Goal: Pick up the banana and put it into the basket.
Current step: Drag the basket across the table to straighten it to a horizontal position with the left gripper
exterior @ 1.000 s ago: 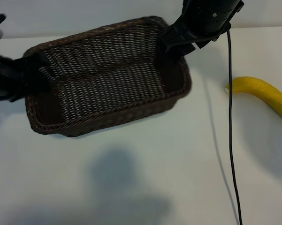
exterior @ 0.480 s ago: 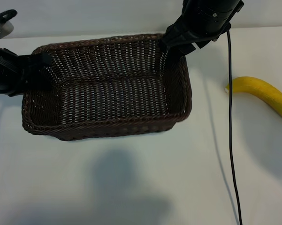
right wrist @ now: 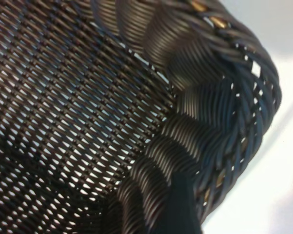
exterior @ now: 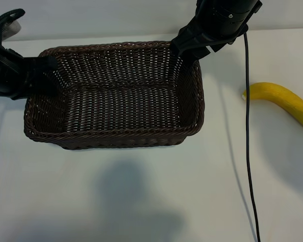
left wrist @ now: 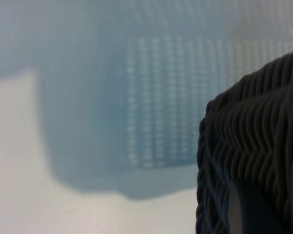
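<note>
Exterior view: basket (exterior: pixel 116 103) is held up above the tabletop (exterior: pixel 156 191) by the left gripper, long side running across the frame. Banana (exterior: pixel 285 102) lies on the bare tabletop well off to the right of it, not in the basket, untouched. Its long axis runs roughly left-to-right with the far end curving down toward the frame edge; the tip nearest the basket sits just right of the black cable (exterior: pixel 249 141).

Left gripper (exterior: pixel 43 75) is at the basket's left end, jaws nearly closed and pinching the rim there. Right gripper (exterior: pixel 184 50) is over the basket's far right corner, jaws straddling the rim; they stand wide, and I read that as free-open, not a hold on the thick wall.

Key relation: banana is on the right arm's side, off to the right of its jaws. Left arm has the whole basket between it and the banana. So the right arm is the one to go, and it is already open.

Left wrist view: only a close-up of the outer basket weave (left wrist: pixel 253 156) and its shadow on the tabletop. One finger (left wrist: pixel 246 207) shows against the wall. No banana.

Right wrist view: basket corner and braided rim (right wrist: pixel 219 122) fill the frame, one dark finger (right wrist: pixel 180 204) set against the rim. No banana here either.
</note>
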